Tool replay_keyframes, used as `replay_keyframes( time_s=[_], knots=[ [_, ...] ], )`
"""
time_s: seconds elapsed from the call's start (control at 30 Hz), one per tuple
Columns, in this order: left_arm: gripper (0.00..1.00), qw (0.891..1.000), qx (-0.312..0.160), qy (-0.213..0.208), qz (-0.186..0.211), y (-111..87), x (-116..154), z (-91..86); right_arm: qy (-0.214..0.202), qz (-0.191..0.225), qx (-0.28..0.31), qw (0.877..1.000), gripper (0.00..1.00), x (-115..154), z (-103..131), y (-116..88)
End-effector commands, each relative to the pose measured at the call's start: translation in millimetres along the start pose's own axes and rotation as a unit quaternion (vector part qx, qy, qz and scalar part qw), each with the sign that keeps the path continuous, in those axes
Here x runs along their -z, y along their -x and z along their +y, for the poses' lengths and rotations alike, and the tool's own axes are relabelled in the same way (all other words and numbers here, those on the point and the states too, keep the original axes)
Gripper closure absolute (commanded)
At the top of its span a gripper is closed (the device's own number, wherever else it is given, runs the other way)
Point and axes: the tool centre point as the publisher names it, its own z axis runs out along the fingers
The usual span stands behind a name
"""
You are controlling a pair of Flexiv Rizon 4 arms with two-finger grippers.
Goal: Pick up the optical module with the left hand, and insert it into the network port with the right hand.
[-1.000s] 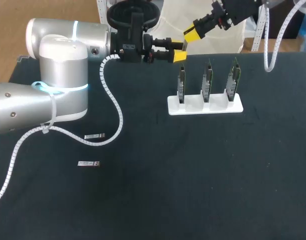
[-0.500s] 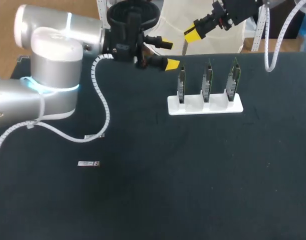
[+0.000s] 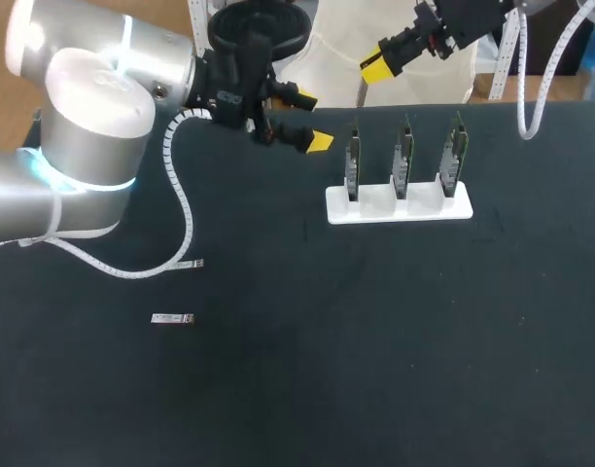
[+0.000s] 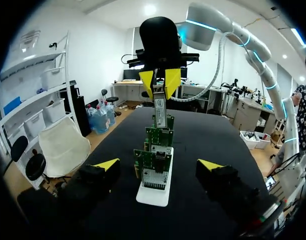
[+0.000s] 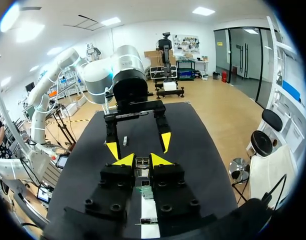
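A slim silver optical module [image 4: 159, 107] hangs from my right gripper [image 4: 161, 84], which is shut on it above the far back of the table, over the row of boards. In the right wrist view the module [image 5: 141, 169] sits between the yellow tips of the right gripper [image 5: 142, 161]. Three upright green boards [image 3: 402, 154] with network ports stand in a white holder [image 3: 398, 208]. My left gripper [image 3: 312, 120] is wide open and holds nothing, left of the boards and facing them; the left gripper [image 4: 158, 165] frames the nearest board [image 4: 154, 167].
Two spare silver modules lie on the black table at the left, one [image 3: 173, 318] nearer the front and one [image 3: 189, 263] partly under the left arm's white cable [image 3: 181, 209].
My left gripper has opened wide and drawn back to the left, away from the right gripper. The right gripper has kept still with the module in it.
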Motion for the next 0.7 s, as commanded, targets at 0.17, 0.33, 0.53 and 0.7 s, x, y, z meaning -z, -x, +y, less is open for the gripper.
replay_keyframes(
  time_s=[0.17, 0.33, 0.53, 0.7],
  knots=[
    [0.00, 1.000, -0.003, -0.015, 0.022, -5.7, -9, 2.7, -0.005, 0.002, 0.003, 1.000, 1.00, 0, 8, -1],
    [0.00, 0.999, -0.007, -0.023, 0.032, -6.3, -15, 1.0, -0.003, 0.006, 0.006, 1.000, 1.00, 0, 9, -2],
    [0.00, 0.999, -0.008, -0.027, 0.035, -7.5, -18, -1.2, 0.000, 0.011, 0.010, 1.000, 1.00, 1, 10, -2],
    [0.00, 0.999, -0.009, -0.037, 0.038, -8.1, -19, -1.9, 0.006, 0.016, 0.017, 1.000, 1.00, 0, 11, -1]
  ],
)
